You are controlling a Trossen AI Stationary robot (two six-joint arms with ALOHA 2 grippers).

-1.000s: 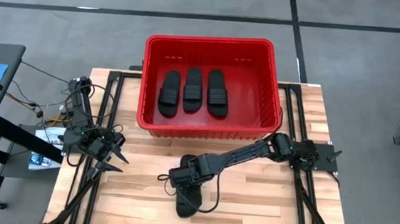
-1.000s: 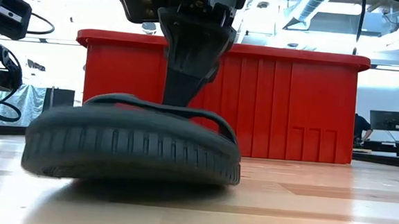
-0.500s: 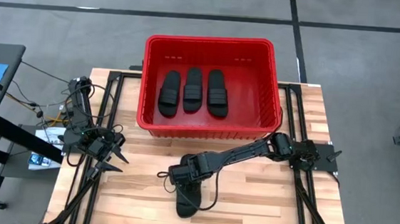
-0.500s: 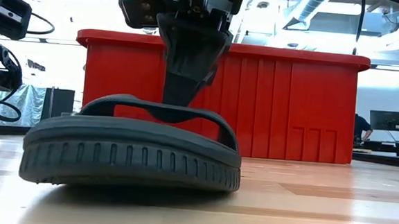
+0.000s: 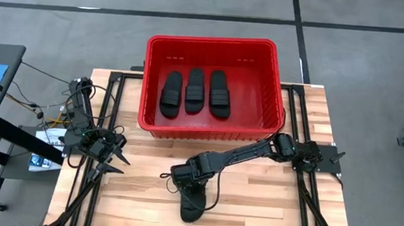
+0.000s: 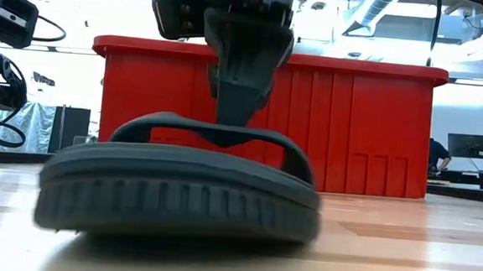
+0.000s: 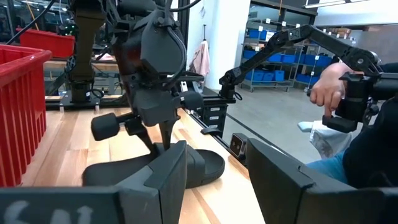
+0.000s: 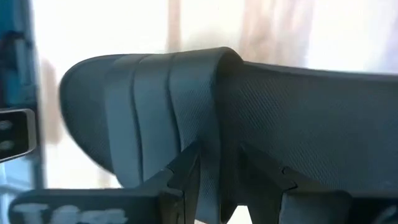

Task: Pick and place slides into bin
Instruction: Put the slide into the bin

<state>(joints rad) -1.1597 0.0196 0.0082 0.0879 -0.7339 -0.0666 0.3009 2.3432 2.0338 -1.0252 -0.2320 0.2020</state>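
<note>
While the left gripper (image 5: 111, 160) waits with its fingers spread near the bench's (image 5: 267, 205) left edge, the right arm stretches low across the planks, its right gripper (image 5: 190, 191) pointing down and part open at the ribbed strap of the fourth slide (image 6: 180, 182). That matte black sandal sits at the front of the wooden bench, its grooved sole edge facing the low camera. Three matching slides (image 5: 194, 92) lie side by side inside the red plastic bin (image 5: 154, 80) with its thick rolled rim
</note>
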